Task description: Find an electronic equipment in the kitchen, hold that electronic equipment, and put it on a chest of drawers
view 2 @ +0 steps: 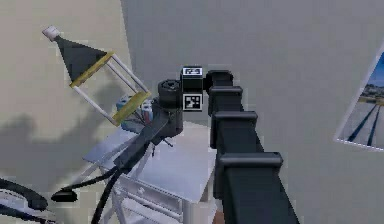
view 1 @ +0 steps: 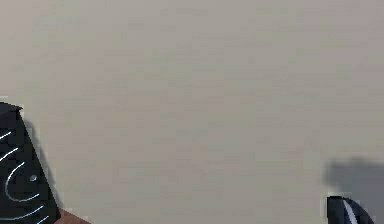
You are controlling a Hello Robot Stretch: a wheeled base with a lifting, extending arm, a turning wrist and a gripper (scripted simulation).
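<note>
Nothing looks to be carried. A tilted lantern (view 2: 95,72), glass-sided with yellow rims and a black cap, is beyond the tool (view 2: 150,112), not held, at the back of a white chest (view 2: 175,178). How the fingers are set I cannot tell. A dark curved stem (view 2: 60,193) at lower left could snag, and a picture (view 2: 365,105) hangs on the wall right of the arm (view 2: 240,150).

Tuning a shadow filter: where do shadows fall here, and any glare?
Forward view: a soft grey shadow on the wall at lower right, no glare. Arm side view: a broad grey shadow on the side wall, left of the white cabinet; even light.
</note>
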